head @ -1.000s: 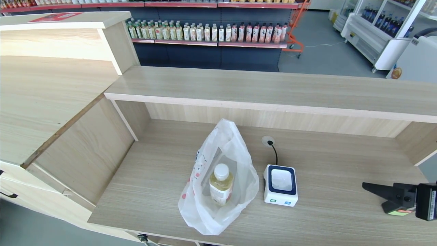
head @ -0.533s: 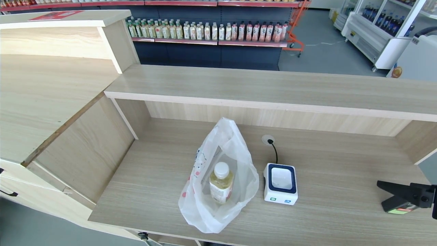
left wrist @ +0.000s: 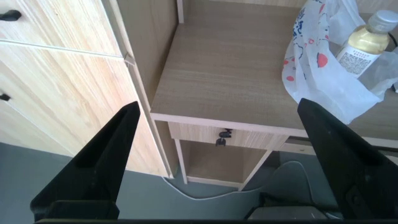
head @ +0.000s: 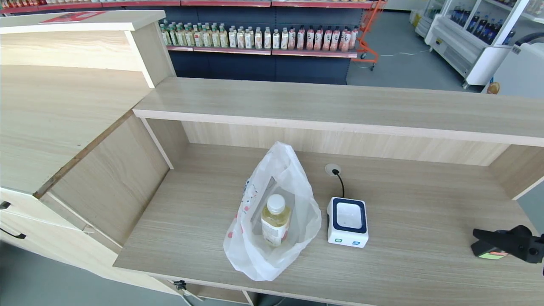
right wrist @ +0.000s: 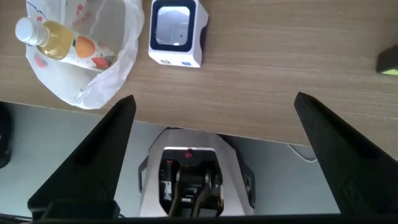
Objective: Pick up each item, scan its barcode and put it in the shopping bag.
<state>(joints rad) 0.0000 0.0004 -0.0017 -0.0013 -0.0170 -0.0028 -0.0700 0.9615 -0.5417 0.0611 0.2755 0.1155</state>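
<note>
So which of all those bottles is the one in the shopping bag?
The white-capped bottle of pale yellow drink, upright in the shopping bag on the counter; the others line the store shelf behind.

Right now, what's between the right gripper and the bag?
The scanner: it stands on the counter close beside the bag, on the side facing the right gripper. The head view shows it.

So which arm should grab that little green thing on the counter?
Right, probably. The right gripper hangs open in the air, well short of the green thing at the right end of the counter. The left gripper hangs open off its left front corner, with the shopping bag in between.
</note>
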